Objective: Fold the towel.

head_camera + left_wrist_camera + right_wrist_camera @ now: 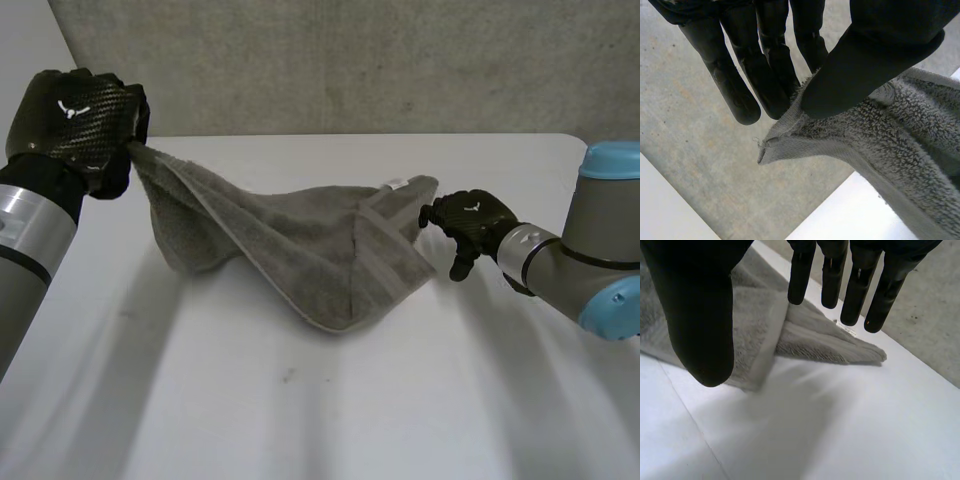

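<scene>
Left hand (80, 115) pinches a towel (300, 250) corner; right hand (470, 222) hangs loose.
The left thumb and fingers clamp one corner of the grey towel, held up off the white table (300, 410); the rest sags down onto it. The right hand sits just beside the towel's right corner, fingers straight and spread, gripping nothing; whether it touches the cloth is unclear.

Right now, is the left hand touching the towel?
Touching. The left wrist view shows the left hand pinching a corner of the towel between thumb and fingers.
</scene>
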